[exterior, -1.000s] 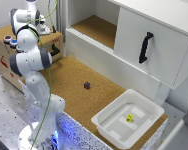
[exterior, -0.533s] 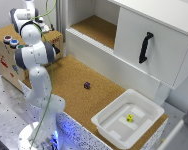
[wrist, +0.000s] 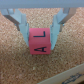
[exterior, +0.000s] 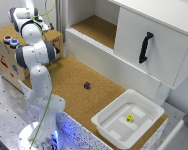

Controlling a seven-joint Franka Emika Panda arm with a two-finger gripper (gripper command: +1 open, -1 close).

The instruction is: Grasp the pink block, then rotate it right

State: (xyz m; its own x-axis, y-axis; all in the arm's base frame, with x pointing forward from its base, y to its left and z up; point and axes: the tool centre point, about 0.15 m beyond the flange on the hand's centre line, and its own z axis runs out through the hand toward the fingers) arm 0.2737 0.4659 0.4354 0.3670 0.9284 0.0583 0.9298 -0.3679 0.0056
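In the exterior view the tiny dark pinkish-purple block (exterior: 87, 85) lies on the cork floor, in the open. My arm (exterior: 36, 52) stands folded upright at the exterior view's left, far from the block, and I cannot make out the gripper there. In the wrist view the gripper (wrist: 41, 37) has its two grey fingers (wrist: 21, 25) spread apart. A pink block (wrist: 40, 41) with black letters sits between them on cork. I cannot tell whether the fingers touch it.
A white bin (exterior: 106, 122) at the exterior view's lower right holds a tiny yellow cube (exterior: 129, 118). A white cabinet with a black handle (exterior: 145, 46) and an open shelf stands behind. A wooden box (exterior: 6, 55) is beside the arm.
The upper arm and wrist have shifted slightly at the exterior view's left. The pinkish-purple block has stayed in the same spot on the cork.
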